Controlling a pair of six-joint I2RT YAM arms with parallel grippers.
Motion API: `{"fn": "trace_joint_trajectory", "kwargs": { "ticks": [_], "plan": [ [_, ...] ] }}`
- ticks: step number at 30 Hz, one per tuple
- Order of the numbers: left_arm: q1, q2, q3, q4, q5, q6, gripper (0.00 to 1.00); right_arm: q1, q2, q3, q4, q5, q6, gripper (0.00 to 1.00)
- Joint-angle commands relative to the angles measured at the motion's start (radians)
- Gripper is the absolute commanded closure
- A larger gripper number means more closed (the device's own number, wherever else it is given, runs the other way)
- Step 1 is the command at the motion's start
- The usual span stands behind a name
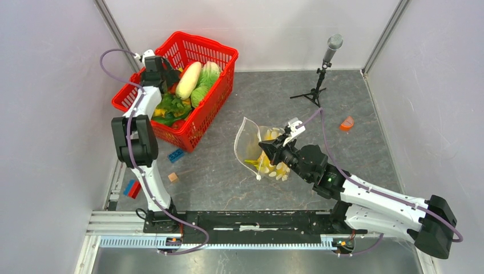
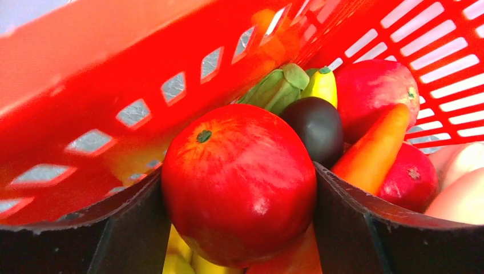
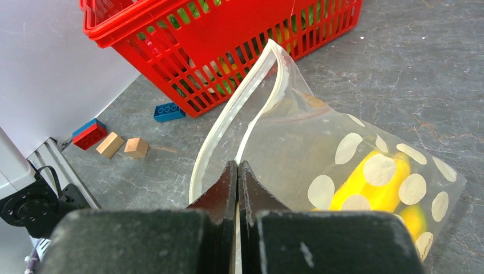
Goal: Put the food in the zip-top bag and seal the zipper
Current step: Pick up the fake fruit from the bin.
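Pinching the zipper (image 3: 228,120) of the zip-top bag (image 3: 354,142) tight, the right fingers (image 3: 220,194) hold its mouth open on the bench (image 1: 217,177) so food can drop in, while the left fingers (image 2: 131,228) hug both sides of a red toy apple (image 2: 240,182) down in the red basket (image 2: 85,74), ready to lift it.

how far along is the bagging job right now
Done: yellow food sits in the zip-top bag. In hand: the right gripper pinches the bag's rim, mouth open; the left gripper grips a red fruit in the basket. Left: bagging the basket's food, then sealing the zipper.
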State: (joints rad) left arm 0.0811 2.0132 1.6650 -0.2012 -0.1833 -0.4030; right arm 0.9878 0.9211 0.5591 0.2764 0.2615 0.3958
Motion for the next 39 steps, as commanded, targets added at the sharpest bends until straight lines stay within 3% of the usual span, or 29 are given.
{"fn": "trace_joint_trajectory", "kwargs": {
  "ticks": [1, 10, 20, 33, 39],
  "plan": [
    [0.006, -0.138, -0.111, 0.084, 0.006, -0.002, 0.43, -0.001, 0.000, 0.050, 0.026, -0.005, 0.007, 1.00],
    [0.008, -0.385, -0.323, 0.151, 0.024, -0.014, 0.48, 0.001, -0.008, 0.046, 0.022, -0.015, 0.033, 1.00],
    [0.009, -0.669, -0.678, 0.298, 0.049, -0.111, 0.51, 0.001, -0.029, 0.033, 0.006, 0.001, 0.052, 1.00],
    [0.011, -0.957, -0.797, 0.249, 0.109, -0.130, 0.50, 0.000, 0.005, 0.044, 0.036, 0.017, 0.086, 1.00],
    [0.011, -1.045, -0.800, 0.208, 0.220, -0.131, 0.50, 0.000, 0.001, 0.048, 0.001, 0.084, 0.108, 1.00]
  ]
}}
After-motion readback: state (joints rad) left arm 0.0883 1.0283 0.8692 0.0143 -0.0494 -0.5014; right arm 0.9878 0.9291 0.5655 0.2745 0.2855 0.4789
